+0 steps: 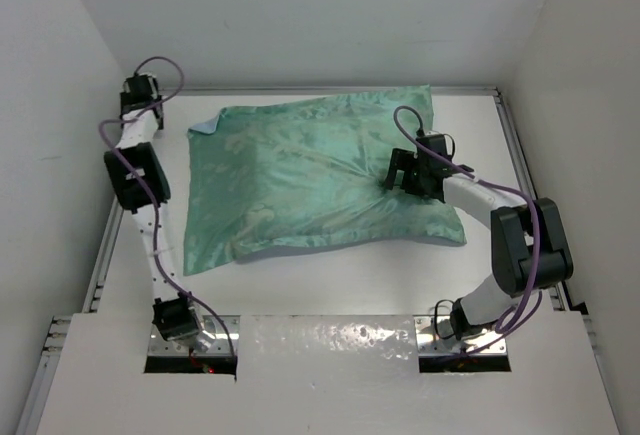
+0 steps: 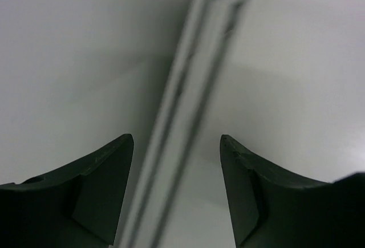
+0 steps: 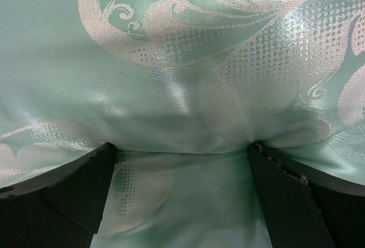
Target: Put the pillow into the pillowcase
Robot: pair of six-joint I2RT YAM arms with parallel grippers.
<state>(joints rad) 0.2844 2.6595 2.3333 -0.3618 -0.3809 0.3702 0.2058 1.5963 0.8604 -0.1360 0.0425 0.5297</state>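
Note:
The pillowcase [image 1: 310, 175] lies plump across the middle of the table, its shiny sea-green floral side up, with a light blue corner [image 1: 204, 127] at the far left. The pillow is hidden from every view. My right gripper [image 1: 396, 177] rests on the pillowcase's right part. It is open wide, and its fingertips [image 3: 108, 148] press into the satin [image 3: 188, 60], which bulges ahead of them. My left gripper [image 1: 143, 93] is at the table's far left corner, apart from the pillowcase. In the left wrist view it [image 2: 177, 141] is open with nothing between its fingers.
A metal rail [image 2: 177, 105] runs along the table's left edge under the left gripper, beside the white side wall [image 1: 60, 105]. White walls close in the back and the right. A rail [image 1: 525, 175] lines the right edge too.

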